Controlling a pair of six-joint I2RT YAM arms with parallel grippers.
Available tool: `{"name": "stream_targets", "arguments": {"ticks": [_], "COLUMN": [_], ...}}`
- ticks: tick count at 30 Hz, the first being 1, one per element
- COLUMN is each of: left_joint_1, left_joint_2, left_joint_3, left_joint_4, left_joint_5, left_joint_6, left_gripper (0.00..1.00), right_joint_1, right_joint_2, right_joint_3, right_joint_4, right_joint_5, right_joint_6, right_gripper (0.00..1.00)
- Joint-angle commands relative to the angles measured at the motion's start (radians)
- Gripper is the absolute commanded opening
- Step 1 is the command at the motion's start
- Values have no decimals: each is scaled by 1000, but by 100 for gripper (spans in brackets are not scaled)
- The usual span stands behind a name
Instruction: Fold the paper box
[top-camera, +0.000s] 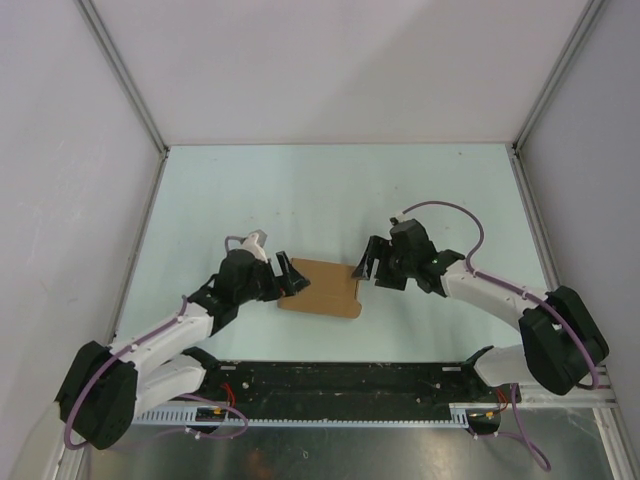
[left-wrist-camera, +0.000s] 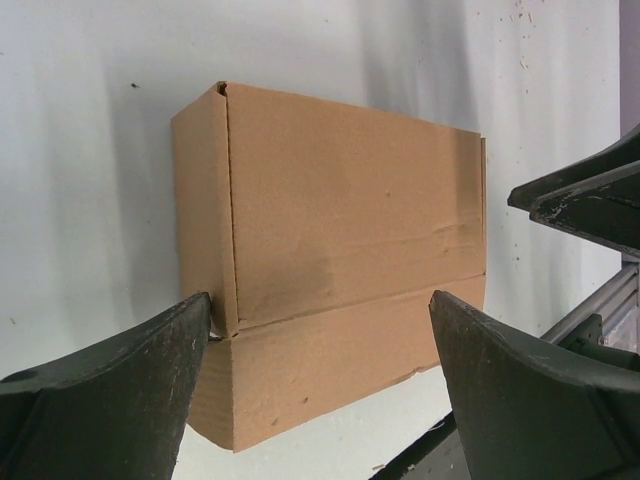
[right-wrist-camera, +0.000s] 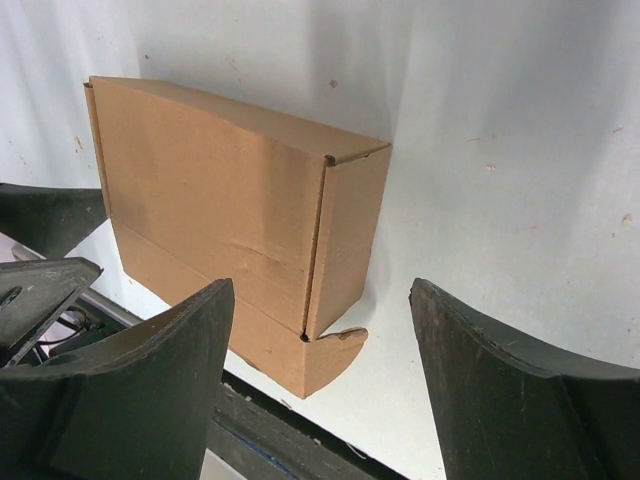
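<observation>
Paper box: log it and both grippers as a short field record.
object: paper box, plain brown cardboard
state: lid folded over, front flap not yet tucked in, lying flat
support: table, between the two arms
loose part: rounded tab sticking out at one near corner
left gripper: open, at the box's left end, holding nothing
right gripper: open, at the box's right end, holding nothing
contact: cannot tell whether any fingertip touches the box
</observation>
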Motion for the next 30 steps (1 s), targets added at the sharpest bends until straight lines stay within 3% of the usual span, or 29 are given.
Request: {"name": "stream_targets", "arguments": {"ticks": [1, 11, 18, 22, 30], "left_joint_1": [-20, -38, -38, -38, -40], "left_joint_2": [-24, -87, -211, -292, -213], "left_joint_3": [-8, -30, 10, 15, 48], "left_joint_4": [16, -20, -282, -324, -312], "left_joint_5": [13, -21, -116, -127, -108], "left_joint_6": [-25, -21, 21, 16, 45], "left_gripper": [96, 95, 95, 95, 91], "right_joint_1": [6, 15, 124, 163, 193], "right_joint_2": [-29, -61, -124, -156, -138], "right_joint_3": [-3, -2, -6, -48, -75], "right_joint_4": [-23, -69, -181, -148, -66], "right_joint_5": [20, 38, 135, 133, 126], "right_joint_6": [-20, -28, 12, 76, 112], "right_gripper": [77, 77, 76, 76, 73]}}
